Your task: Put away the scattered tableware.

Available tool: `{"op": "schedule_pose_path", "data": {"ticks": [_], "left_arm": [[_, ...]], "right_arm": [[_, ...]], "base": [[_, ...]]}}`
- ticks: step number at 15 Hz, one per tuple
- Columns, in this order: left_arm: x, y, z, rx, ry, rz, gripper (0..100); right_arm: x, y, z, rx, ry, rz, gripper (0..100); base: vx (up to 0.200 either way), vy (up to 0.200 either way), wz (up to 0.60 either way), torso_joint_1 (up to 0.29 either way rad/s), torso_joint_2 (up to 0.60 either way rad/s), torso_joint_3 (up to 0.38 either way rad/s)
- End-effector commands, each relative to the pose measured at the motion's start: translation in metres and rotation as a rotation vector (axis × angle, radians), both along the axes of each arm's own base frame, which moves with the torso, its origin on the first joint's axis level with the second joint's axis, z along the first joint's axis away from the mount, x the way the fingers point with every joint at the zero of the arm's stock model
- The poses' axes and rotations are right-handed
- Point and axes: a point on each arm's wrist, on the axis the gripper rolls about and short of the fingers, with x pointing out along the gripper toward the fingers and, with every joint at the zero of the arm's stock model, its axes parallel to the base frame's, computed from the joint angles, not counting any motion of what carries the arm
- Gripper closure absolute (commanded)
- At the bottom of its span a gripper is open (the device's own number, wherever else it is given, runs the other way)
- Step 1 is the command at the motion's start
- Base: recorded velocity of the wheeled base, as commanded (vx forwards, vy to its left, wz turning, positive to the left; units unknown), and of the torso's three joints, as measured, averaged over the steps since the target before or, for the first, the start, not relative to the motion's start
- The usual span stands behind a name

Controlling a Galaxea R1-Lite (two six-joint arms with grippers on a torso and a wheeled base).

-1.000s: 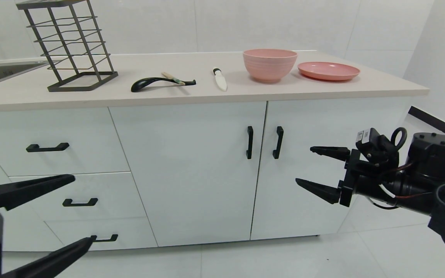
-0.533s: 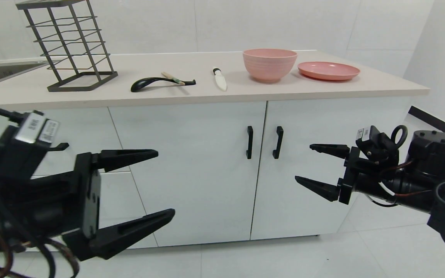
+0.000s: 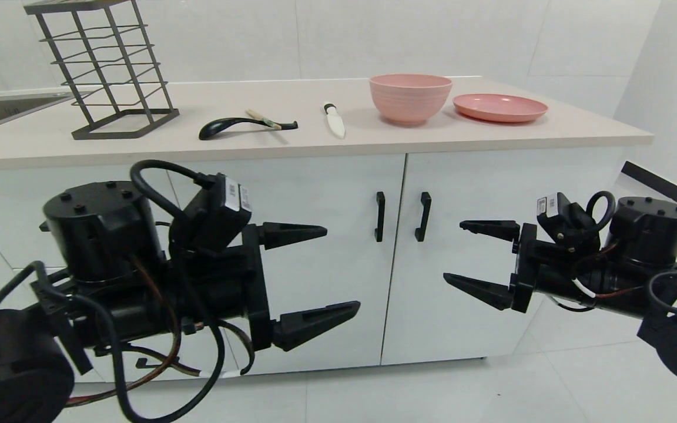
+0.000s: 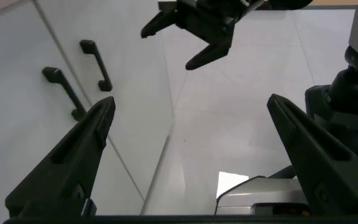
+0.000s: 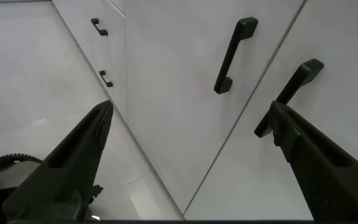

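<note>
though left gripper (image 3: 342, 268) and right gripper (image 3: 452, 250) gaped wide, the smooth round pink bowl (image 3: 410, 97) looked light, rigid, best rim-pinched.

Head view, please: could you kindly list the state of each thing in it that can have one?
Left gripper: open, holding nothing.
Right gripper: open, holding nothing.
Pink ribbed bowl: upright on the counter.
Pink flat plate: lying flat beside the bowl.
Black curved spoon: lying on the counter.
White knife with black end: lying flat on the counter.
Black wire rack: standing upright.
White double cabinet doors: shut.
</note>
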Motion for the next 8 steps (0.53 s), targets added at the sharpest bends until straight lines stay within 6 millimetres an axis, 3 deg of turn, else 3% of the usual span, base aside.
{"op": "schedule_pose_path", "data": {"ticks": [1, 8], "left_arm": [[0.01, -0.02, -0.009, 0.011, 0.015, -0.034, 0], [0.038, -0.05, -0.037, 0.021, 0.027, -0.024, 0]], "right_arm": [[0.008, 0.001, -0.007, -0.001, 0.016, 0.008, 0], [0.02, 0.001, -0.027, -0.007, 0.058, 0.017, 0]], "base": [[0.0, 0.0, 0.0, 0.0, 0.0, 0.0], [0.0, 0.0, 0.0, 0.0, 0.0, 0.0]]}}
